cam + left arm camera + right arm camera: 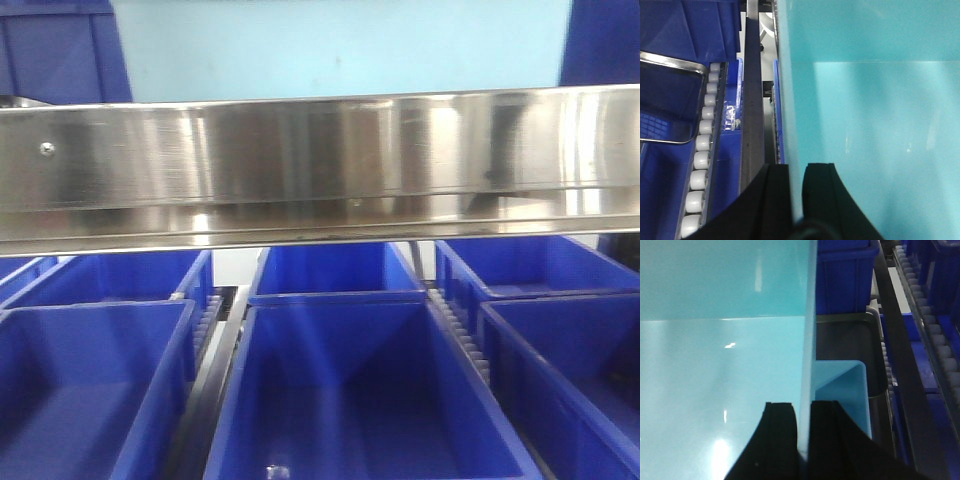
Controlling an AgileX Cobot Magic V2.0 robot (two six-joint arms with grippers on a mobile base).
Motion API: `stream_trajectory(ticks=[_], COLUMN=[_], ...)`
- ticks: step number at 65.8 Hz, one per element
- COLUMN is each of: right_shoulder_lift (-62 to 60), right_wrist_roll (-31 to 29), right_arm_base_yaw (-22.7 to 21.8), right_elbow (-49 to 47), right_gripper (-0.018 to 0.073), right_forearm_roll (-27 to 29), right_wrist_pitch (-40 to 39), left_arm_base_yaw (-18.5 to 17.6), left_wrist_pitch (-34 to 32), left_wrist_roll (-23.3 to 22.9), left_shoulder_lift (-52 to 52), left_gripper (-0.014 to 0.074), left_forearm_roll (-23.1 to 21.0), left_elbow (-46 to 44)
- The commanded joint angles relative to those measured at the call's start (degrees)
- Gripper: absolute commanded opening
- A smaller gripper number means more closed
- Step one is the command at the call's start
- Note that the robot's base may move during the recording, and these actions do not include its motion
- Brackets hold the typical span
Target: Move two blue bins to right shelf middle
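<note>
Pale blue bin (865, 125) has its walls clamped by left end effector (797, 172) and right end effector (803, 410).

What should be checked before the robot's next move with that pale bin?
1. Left gripper on pale bin wall: ok, fingers straddle it.
2. Right gripper on the wall: ok, same.
3. Bin held level: cannot tell.
4. Bin clear of metal beam: cannot tell; it shows above the beam.
5. Second pale bin found: ok, right of the held wall.
6. Dark bins out of the way: cannot tell.
</note>
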Motion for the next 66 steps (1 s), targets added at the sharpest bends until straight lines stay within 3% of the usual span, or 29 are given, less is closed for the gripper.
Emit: stream_trajectory(ticks=[1,66], right_shoulder_lift=[-0.6,-0.6], right_wrist_roll=[-0.4,-0.4], right_arm_base_yaw=[0.2,0.2], right_elbow=[-0.8,-0.8], right_gripper=[-0.0167,-0.0167], right_forearm_roll=[0.4,0.4], right_wrist_pitch=[-2.9,-2.9], left_arm_base_yaw=[-0.5,-0.5], left_wrist_pitch=[-2.3,-2.5], left_wrist_roll=[0.0,0.0], left_shoulder_lift=[-0.7,-0.7], left_gripper=[-0.0111,-0.0111], left_forearm_roll=[-1.0,-1.0], left_elbow=[-0.5,-0.5])
